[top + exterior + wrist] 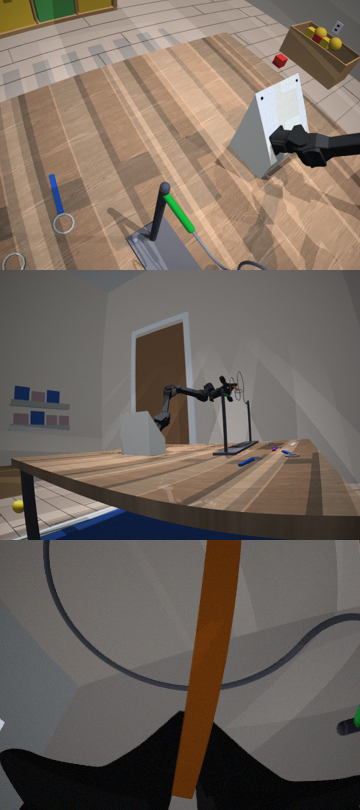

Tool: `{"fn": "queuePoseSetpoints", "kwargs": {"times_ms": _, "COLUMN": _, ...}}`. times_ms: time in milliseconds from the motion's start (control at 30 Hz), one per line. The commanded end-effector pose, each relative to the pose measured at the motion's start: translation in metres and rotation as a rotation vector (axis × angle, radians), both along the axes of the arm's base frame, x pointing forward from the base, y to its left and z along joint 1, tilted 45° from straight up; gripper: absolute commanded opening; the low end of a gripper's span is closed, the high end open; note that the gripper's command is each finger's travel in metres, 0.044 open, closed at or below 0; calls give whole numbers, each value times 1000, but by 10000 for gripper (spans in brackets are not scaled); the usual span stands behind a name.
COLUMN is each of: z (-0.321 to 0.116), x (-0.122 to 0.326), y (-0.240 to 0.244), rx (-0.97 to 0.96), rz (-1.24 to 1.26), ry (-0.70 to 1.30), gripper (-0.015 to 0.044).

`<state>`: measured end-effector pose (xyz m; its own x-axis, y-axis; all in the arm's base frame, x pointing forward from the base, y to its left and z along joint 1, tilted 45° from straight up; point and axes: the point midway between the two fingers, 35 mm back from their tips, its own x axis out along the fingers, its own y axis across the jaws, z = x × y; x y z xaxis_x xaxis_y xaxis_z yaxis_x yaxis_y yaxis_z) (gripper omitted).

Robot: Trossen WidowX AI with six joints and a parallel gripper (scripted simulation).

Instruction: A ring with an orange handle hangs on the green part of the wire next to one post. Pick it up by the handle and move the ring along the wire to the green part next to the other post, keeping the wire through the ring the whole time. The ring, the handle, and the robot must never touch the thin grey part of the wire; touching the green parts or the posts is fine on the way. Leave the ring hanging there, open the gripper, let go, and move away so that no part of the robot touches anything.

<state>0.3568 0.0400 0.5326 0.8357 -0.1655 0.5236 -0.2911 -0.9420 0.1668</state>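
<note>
I have the gripper (233, 387) (190, 719) closed down to a narrow gap, its black fingers pinching the flat, straight-edged orange handle (235, 387) (205, 660) near its end. My landmark is the near post (158, 213) (224, 421), a dark, smooth cylinder with a rounded top. The handle and its thin grey ring (239, 392) are up beyond that post, level with its upper end, among the curves of the slender, looping wire (206, 246) (243, 386) (130, 674). I can't make out whether the wire passes through the ring, or whether anything touches the grey part.

A glossy green sleeve (178, 213) (226, 394) runs from the top of the near post. At the opposite end of the flat dark base plate (174, 246) (241, 448) rises the far post (249, 424), with a small green section (247, 403) at its top. On the striped wood-grain table (116, 122) (189, 479), beside the near post's foot, lies a blue bar-shaped handle (56, 196) (245, 462) with a round grey hoop (54, 227) (257, 457). The pale, slanted wedge block (247, 139) (135, 432) stands well apart from the near post, on the arm's side.
</note>
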Motion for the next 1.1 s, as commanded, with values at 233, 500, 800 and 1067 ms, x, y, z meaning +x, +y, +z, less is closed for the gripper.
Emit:
{"fn": "queuePoseSetpoints", "kwargs": {"times_ms": 233, "z": -6, "x": 5, "y": 23, "rx": -141, "rz": -12, "ry": 22, "gripper": -150}}
{"fn": "queuePoseSetpoints", "kwargs": {"times_ms": 500, "z": -18, "x": 10, "y": 47, "rx": -311, "rz": -16, "ry": 53, "gripper": -150}}
{"fn": "queuePoseSetpoints", "kwargs": {"times_ms": 800, "z": -39, "x": 16, "y": 73, "rx": -524, "rz": -19, "ry": 93, "gripper": -150}}
{"fn": "queuePoseSetpoints", "kwargs": {"times_ms": 1067, "z": -62, "x": 20, "y": 92, "rx": -720, "rz": -23, "ry": 129, "gripper": -150}}
